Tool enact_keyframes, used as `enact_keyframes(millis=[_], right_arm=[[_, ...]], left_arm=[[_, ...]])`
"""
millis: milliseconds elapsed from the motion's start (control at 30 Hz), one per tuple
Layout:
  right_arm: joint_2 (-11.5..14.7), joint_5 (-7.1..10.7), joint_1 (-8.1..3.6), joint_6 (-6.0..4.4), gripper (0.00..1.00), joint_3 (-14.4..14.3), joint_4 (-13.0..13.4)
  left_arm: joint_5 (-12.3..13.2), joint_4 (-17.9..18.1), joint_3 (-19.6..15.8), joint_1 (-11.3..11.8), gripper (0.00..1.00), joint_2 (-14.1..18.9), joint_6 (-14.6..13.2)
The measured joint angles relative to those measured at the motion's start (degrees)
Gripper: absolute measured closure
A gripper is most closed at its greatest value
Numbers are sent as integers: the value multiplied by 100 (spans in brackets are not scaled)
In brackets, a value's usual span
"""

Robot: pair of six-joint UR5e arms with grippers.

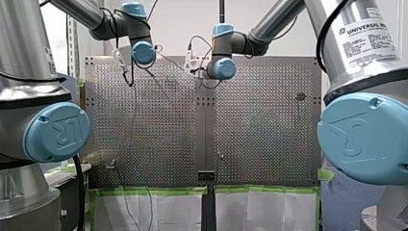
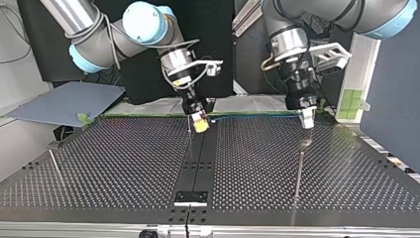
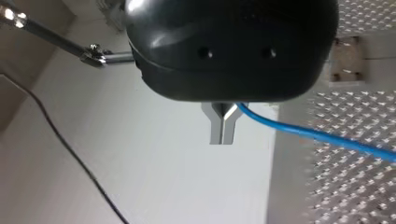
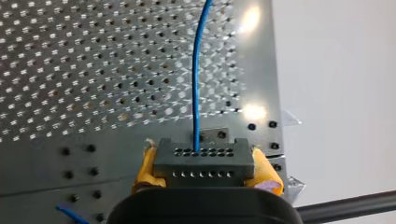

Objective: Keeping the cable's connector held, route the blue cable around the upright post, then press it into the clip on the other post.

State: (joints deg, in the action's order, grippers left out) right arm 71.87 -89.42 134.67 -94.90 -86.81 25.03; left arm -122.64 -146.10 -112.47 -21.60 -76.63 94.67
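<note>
My right gripper [image 2: 200, 122] hangs high over the bench [image 2: 114, 163], near its far edge in the top view. Its yellow pads [image 4: 267, 176] are clamped on either side of the dark connector [image 4: 204, 161]. The blue cable [image 4: 196, 84] runs straight out of the connector, ahead of the fingers, above the perforated plate. In the top view it stretches level across to my left gripper [image 2: 307, 120], whose metal fingers [image 3: 215, 129] are pinched narrow on it. A thin upright post [image 2: 300, 171] stands nearer the camera than that gripper.
</note>
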Motion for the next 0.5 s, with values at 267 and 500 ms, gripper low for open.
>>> enact_keyframes(millis=[267,500], right_arm=[[-12,106,-32,-111,100,501,-193],[-55,192,-61,-234,100,877,-245]], left_arm=[[440,-438,441,389,100,-32,10],[822,-821,825,770,100,-110,215]])
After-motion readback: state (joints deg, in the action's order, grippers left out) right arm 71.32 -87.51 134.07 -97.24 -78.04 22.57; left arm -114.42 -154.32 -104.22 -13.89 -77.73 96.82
